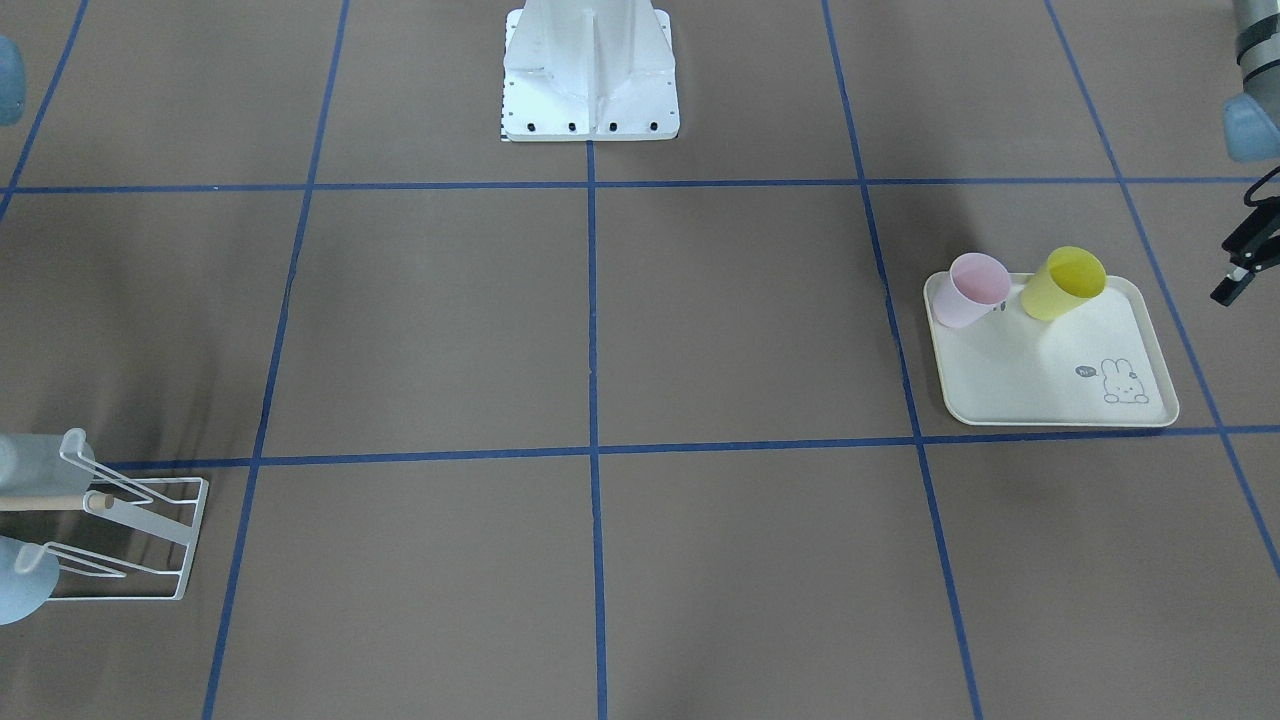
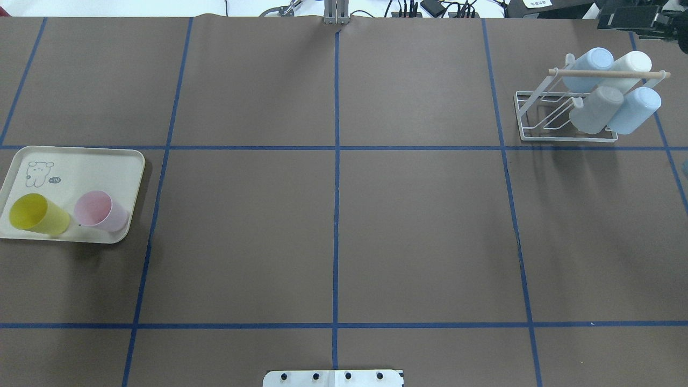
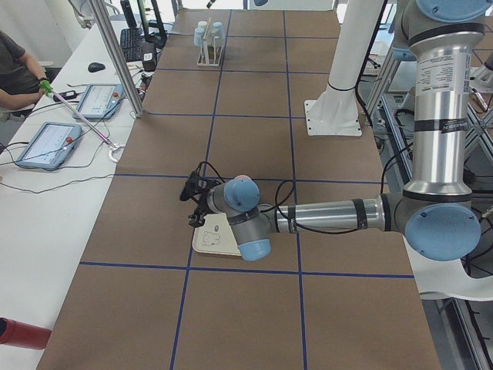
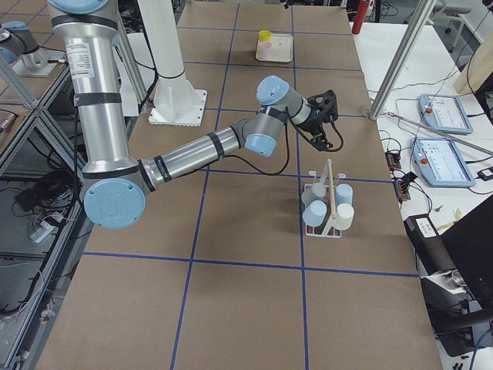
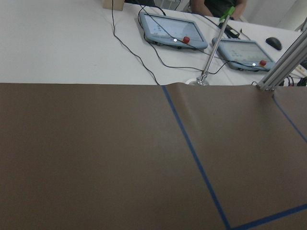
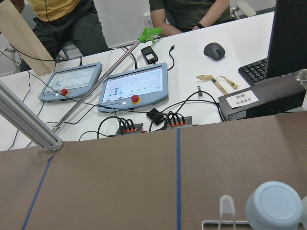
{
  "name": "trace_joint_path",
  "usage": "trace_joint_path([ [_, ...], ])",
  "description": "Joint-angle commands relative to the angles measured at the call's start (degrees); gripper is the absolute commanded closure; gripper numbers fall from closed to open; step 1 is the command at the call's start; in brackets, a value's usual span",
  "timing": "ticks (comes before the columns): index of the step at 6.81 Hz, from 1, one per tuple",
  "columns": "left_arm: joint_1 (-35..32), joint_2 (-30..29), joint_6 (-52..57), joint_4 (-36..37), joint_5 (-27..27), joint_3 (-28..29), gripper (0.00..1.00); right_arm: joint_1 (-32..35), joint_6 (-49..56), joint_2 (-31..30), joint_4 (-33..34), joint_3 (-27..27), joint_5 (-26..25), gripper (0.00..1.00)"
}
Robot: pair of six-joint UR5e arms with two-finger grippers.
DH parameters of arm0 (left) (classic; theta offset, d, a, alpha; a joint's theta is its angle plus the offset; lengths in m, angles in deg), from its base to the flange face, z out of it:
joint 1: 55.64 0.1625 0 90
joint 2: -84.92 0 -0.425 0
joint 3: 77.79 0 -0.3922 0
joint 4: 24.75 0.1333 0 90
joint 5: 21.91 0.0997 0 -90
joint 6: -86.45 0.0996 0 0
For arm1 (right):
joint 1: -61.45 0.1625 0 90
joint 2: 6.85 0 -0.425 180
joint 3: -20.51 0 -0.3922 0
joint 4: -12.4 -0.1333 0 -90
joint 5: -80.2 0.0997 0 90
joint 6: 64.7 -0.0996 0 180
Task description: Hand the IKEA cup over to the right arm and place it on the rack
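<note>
A pink cup (image 2: 101,210) and a yellow cup (image 2: 37,214) stand on the cream rabbit-printed tray (image 2: 91,166) at the table's left. The white wire rack (image 2: 543,121) with its wooden dowel (image 2: 607,73) sits far right and carries several pale cups. My left gripper (image 1: 1235,275) hangs just beside the tray's outer edge, only partly in view, and it is open. My right gripper (image 4: 327,116) is raised beside the rack and is open too. In the right wrist view a rack prong (image 6: 225,206) and a blue cup (image 6: 273,208) show below.
The robot's white base (image 1: 590,80) stands at the table's near middle. Blue tape lines (image 2: 336,215) divide the brown table. Beyond the far edge are tablets (image 6: 134,88), cables and seated people (image 6: 192,12). An aluminium post (image 4: 400,58) rises at that edge.
</note>
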Motion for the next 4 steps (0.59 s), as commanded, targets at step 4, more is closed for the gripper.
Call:
trace_joint_path([
  [4,13.5,13.8,3.4,10.7,2.5,-14.3,0.01,0.0,-2.7,-0.1,-0.1,-0.6,2.5,0.0],
])
